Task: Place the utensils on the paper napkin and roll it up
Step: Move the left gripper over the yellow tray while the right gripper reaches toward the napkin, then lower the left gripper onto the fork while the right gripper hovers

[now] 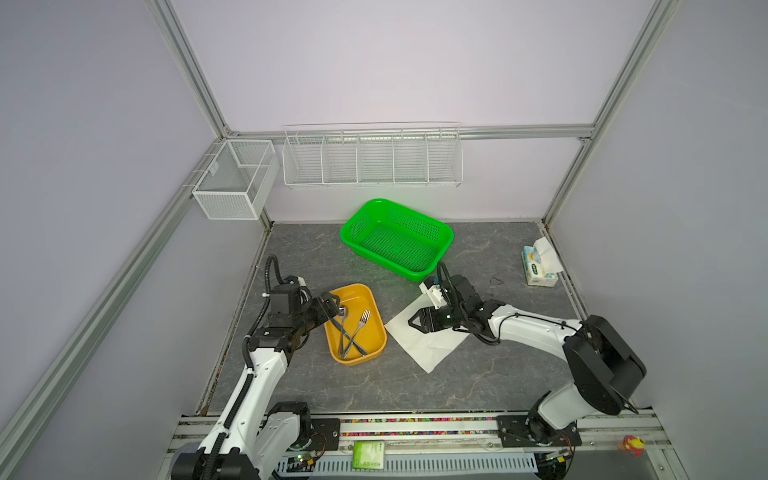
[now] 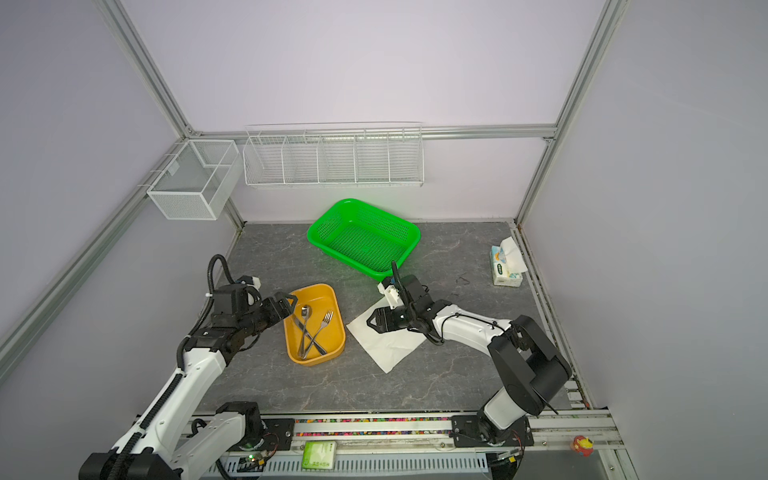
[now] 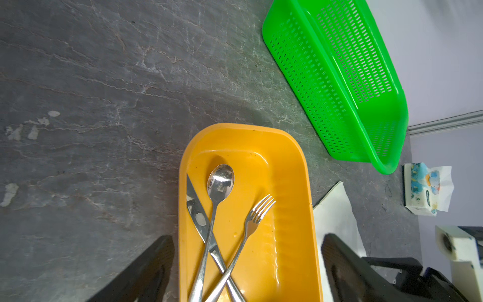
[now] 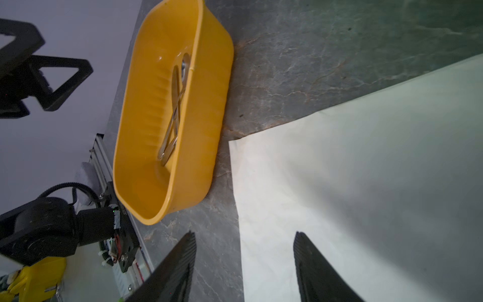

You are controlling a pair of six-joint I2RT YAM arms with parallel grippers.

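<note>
Jaws spread; three utensils point(image 3: 210, 235) in one tray point(image 3: 292, 209), one napkin point(image 1: 424, 340).

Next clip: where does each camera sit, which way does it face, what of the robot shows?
A top view: high in front, looking down on the table; both arms, left gripper at the tray, right gripper at the napkin.
A top view: alongside, nearly the same scene and arms; green basket, tissue pack behind.
Left wrist: on the left arm, looking down between its open fingers at spoon, fork, knife.
Right wrist: low on the right arm, looking across the napkin; its fingers show.
Shared: both wrist views show the tray.
</note>
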